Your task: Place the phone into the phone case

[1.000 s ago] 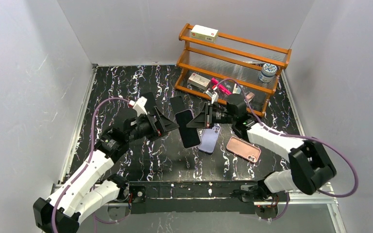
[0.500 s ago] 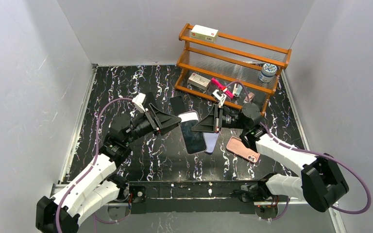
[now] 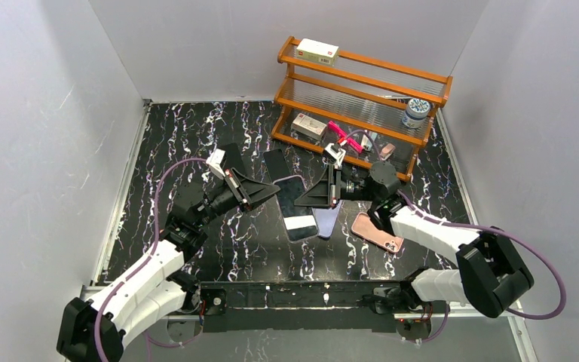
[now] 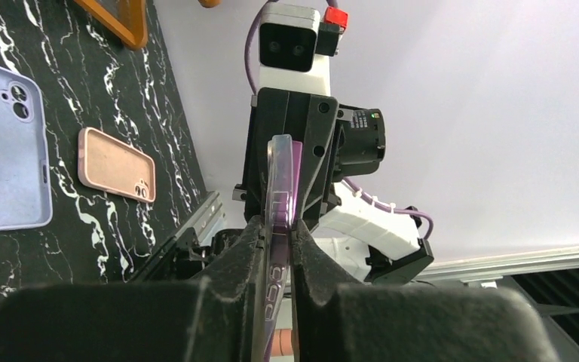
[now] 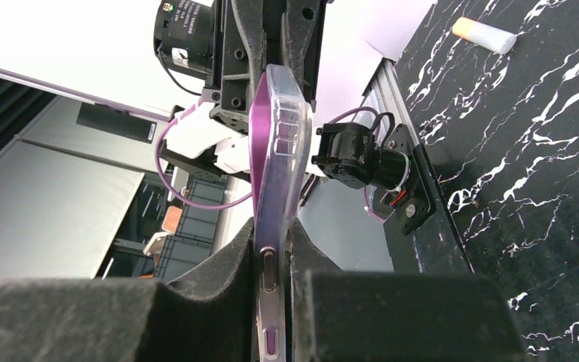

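Note:
A purple phone with a clear phone case round its edge hangs well above the table between both arms. My left gripper is shut on its left side. In the left wrist view the phone stands edge-on, pinched between the left gripper's pads. From the right, my right gripper is shut on the same phone. In the right wrist view that gripper has its pads pressed on the case beside the side buttons.
A lilac case lies flat under the held phone and a pink case lies to its right. A dark phone lies flat behind. The wooden shelf with boxes and a jar stands at the back right.
The left gripper has closed from wide open onto the phone. The phone has risen a little, and the right arm has shifted right.

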